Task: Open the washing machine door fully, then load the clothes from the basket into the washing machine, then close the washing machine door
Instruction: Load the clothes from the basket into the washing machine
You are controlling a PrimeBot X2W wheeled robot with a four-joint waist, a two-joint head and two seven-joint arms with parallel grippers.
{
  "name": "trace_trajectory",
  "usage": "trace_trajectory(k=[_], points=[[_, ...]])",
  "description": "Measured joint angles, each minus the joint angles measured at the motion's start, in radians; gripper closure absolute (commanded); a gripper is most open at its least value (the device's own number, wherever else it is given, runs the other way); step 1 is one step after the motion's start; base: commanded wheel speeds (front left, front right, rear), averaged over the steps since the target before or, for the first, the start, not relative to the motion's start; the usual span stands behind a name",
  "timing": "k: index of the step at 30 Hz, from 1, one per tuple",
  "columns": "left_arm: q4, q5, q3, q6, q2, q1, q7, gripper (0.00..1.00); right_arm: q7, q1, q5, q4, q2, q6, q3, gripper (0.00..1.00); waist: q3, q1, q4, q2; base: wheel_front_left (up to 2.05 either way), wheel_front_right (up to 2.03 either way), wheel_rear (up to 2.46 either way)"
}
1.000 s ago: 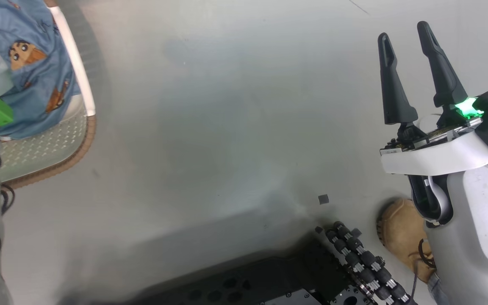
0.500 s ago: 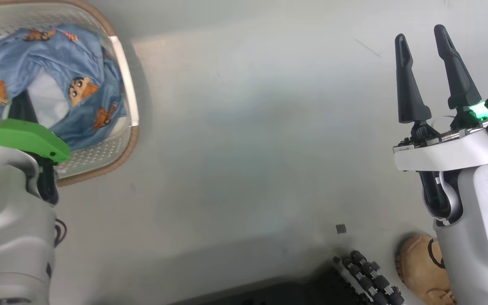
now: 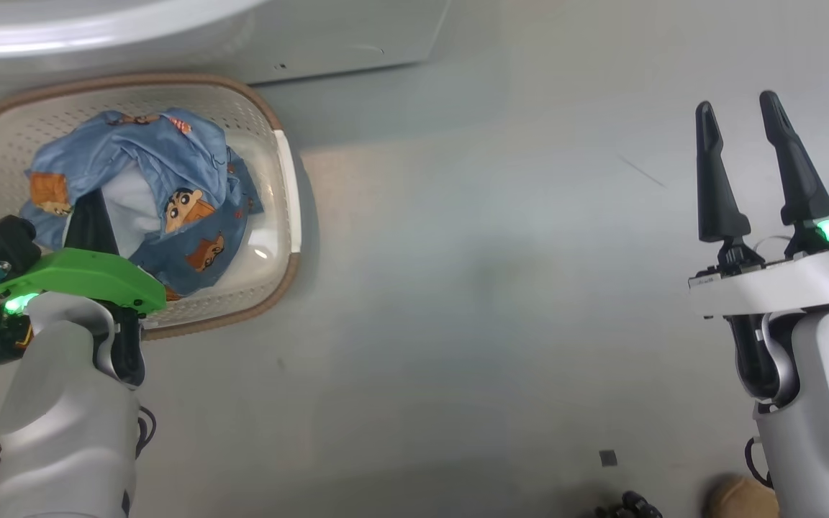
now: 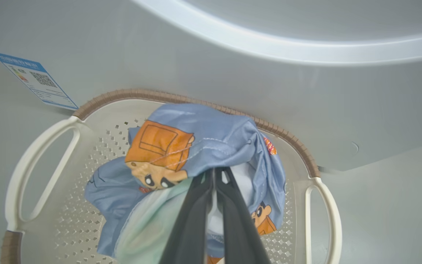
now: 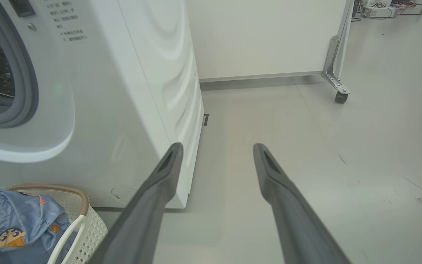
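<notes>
The washer (image 5: 123, 110) is carrying several lines of small grey print (image 5: 64, 22) at eleven o'clock in the right wrist view, too blurred to read. Low on its front, a blue label (image 4: 35, 85) is showing a QR code (image 4: 43, 79) and illegible small print.

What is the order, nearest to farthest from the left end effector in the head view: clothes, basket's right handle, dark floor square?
1. clothes, gripped by the left end effector, inside the basket.
2. right handle, on the basket's rim just beyond the clothes.
3. dark square, on the floor, far to the right.
</notes>
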Motion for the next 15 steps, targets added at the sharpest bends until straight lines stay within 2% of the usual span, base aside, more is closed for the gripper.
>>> trace_trajectory(k=[5,15], points=[[-0.110,0.003,0.009,0.000,-0.002,0.054,0.000,1.00,0.000,0.035,0.000,0.010,-0.001,0.000,-0.002,0.00,-0.072,0.0000,0.026,0.0000,0.00,0.00,0.00],[-0.208,0.003,0.022,-0.001,-0.022,0.224,0.000,1.00,0.000,0.111,0.000,0.034,0.000,0.000,0.019,0.00,-0.219,0.0000,0.066,0.0000,0.00,0.00,0.00]])
